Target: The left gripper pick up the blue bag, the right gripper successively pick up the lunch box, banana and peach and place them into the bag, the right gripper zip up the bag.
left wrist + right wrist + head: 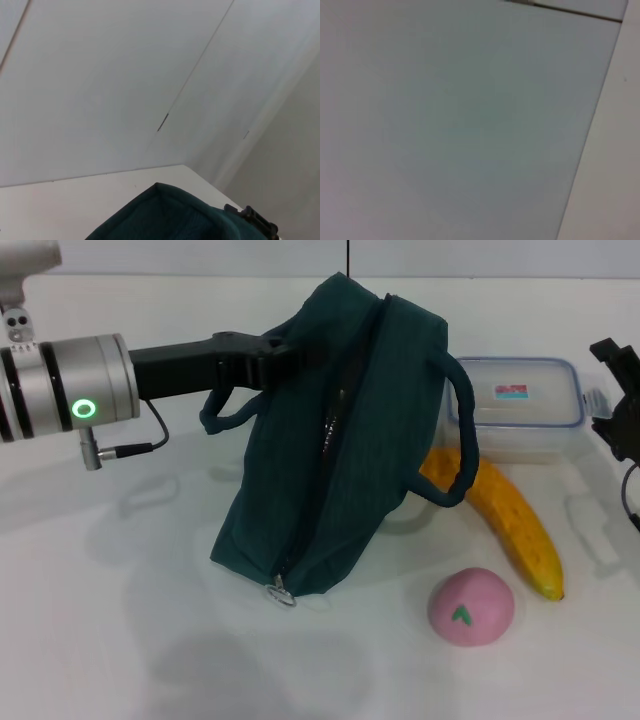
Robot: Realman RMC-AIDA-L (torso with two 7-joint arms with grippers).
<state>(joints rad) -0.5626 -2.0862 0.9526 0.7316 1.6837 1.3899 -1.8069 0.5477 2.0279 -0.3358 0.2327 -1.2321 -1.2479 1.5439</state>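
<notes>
Head view first: nearest the front edge of the white table (90, 640) lies the peach (471, 607), toward the right corner, apart from everything else. Just behind it the banana (515, 522) runs slantwise, its far end passing behind a loop handle of the blue bag (335, 440) and nearly touching the lunch box (518, 408), which sits lidded toward the far right edge. The bag stands tilted mid-table, its top pulled up and leaning, the zipper ring at its lowest corner by the tabletop. The left gripper (285, 352) reaches in from the left edge and is pinched on the bag's upper fabric. The right gripper (622, 400) hangs at the right edge beside the lunch box; its fingers are spread wide.
</notes>
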